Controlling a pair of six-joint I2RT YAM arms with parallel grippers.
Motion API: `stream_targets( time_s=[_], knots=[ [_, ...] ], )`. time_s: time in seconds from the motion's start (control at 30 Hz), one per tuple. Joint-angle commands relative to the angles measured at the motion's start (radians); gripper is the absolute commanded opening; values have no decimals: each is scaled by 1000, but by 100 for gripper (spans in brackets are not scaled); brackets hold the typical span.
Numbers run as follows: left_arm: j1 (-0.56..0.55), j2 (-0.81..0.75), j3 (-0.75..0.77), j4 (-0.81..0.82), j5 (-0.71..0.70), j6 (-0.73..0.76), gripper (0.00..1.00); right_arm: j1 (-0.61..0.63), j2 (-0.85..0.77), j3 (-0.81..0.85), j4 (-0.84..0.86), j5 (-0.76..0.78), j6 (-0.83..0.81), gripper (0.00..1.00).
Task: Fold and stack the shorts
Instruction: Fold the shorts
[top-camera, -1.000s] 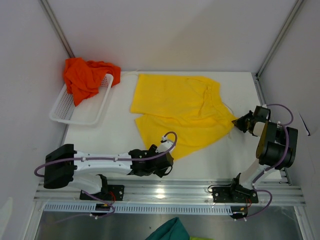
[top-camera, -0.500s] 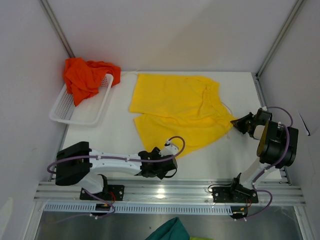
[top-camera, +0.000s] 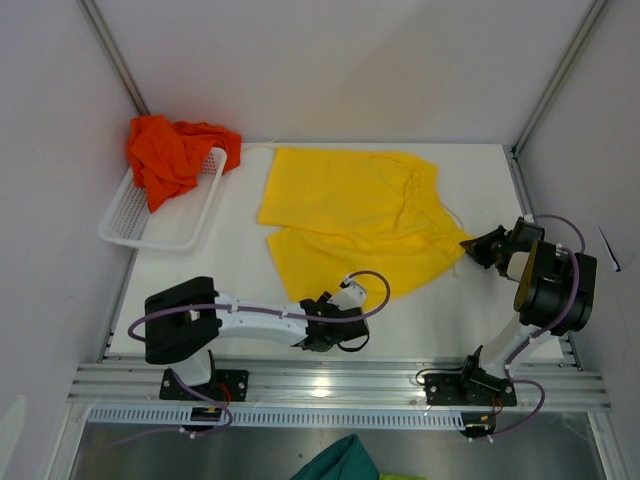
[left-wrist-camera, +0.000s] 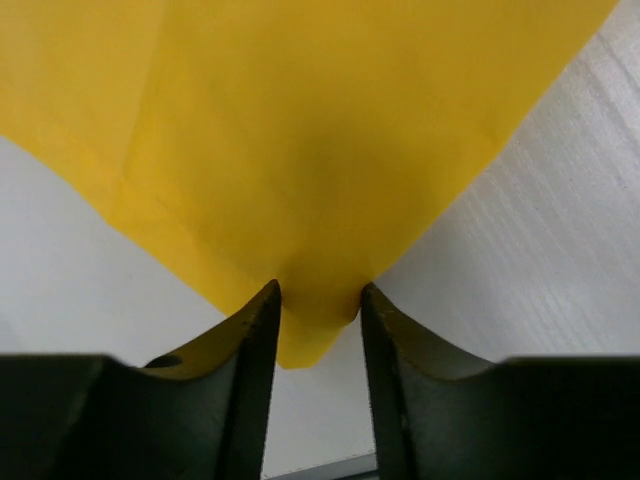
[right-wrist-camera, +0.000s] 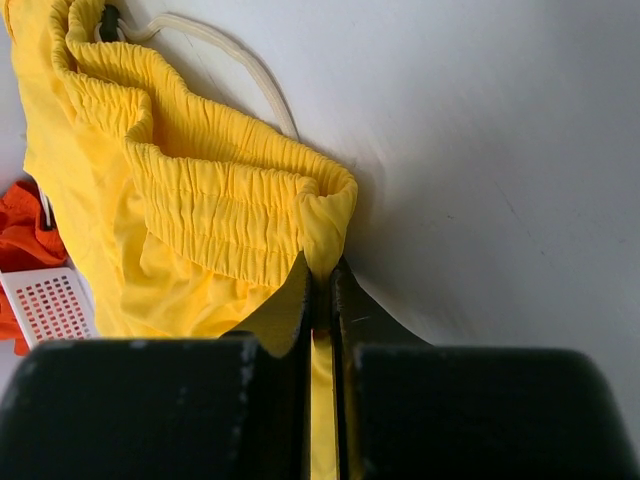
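The yellow shorts (top-camera: 350, 215) lie spread flat in the middle of the table, waistband to the right. My right gripper (top-camera: 474, 244) is shut on the waistband's near corner (right-wrist-camera: 325, 205) at table level. A white drawstring (right-wrist-camera: 245, 65) trails beside the waistband. My left gripper (top-camera: 347, 312) is low at the shorts' near hem corner. In the left wrist view its fingers (left-wrist-camera: 255, 340) stand apart with the yellow corner (left-wrist-camera: 315, 330) between them. The orange-red shorts (top-camera: 165, 152) lie bunched in the white basket (top-camera: 165, 228) at the back left.
A teal-green cloth (top-camera: 338, 462) pokes in below the front rail. Grey walls and metal posts close the table at the left, back and right. The rail (top-camera: 340, 380) runs along the near edge.
My left arm has come down a little, and its gripper now sits at the yellow shorts' lower hem corner. The right gripper has hardly moved.
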Motion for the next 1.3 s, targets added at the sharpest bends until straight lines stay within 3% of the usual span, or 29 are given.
stream_targets(
  time_s=[0.0, 0.27, 0.33, 0.4, 0.43, 0.57, 0.77, 1.03, 1.27],
  knots=[
    [6, 28, 18, -32, -23, -11, 38, -6, 12, -15, 7, -13, 1, 0],
    [6, -61, -98, -14, 43, -34, 31, -14, 14, -21, 13, -16, 7, 0],
    [6, -108, -134, 0, 96, -27, 22, -15, 9, -26, 16, -16, 9, 0],
    [0, -143, -141, 10, 142, -17, 2, -15, -3, -30, 6, -19, 6, 0],
    [-9, -153, -143, 8, 144, -17, 0, -17, -14, -29, -19, -15, 0, 0],
    [-95, -191, -123, -41, 144, -37, 0, -17, -84, -4, -219, 80, -39, 0],
    [-224, -196, 54, -187, 149, -68, 0, -17, -190, 63, -656, 299, -20, 0],
    [-264, -294, 170, -196, 302, -42, 0, -49, -387, 49, -803, 306, -33, 0],
    [-238, -380, 271, -358, 229, -65, 0, -121, -580, 120, -930, 255, -31, 0]
  ],
)
